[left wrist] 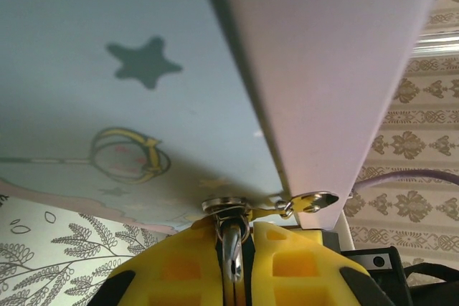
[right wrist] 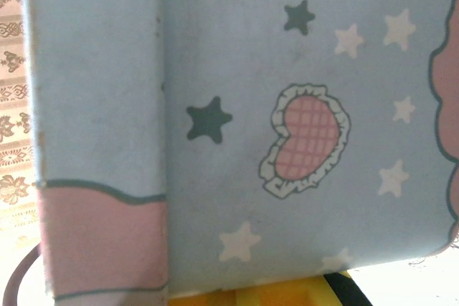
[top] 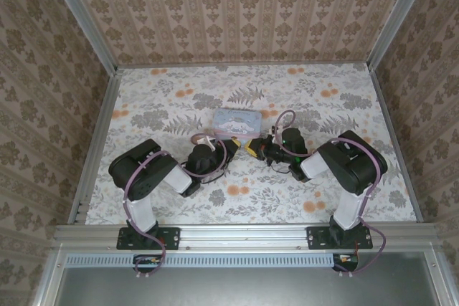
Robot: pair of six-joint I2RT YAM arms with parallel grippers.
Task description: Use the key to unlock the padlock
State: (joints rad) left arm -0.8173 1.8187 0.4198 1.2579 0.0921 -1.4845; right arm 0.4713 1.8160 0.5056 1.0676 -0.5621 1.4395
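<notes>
While the L claw (left wrist: 240, 231) pinches a thin metal piece (left wrist: 231, 252) at the tin's (left wrist: 143, 69) near edge (key or padlock shackle, can't tell), the R claw (top: 253, 150) sits by the tin's near right corner, jaws unclear. Step, prob.: securing parts; next calls for key-keyhole alignment.

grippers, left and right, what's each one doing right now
Left gripper: closed on a small metal piece by the tin.
Right gripper: cannot be told, the tin blocks its fingers.
</notes>
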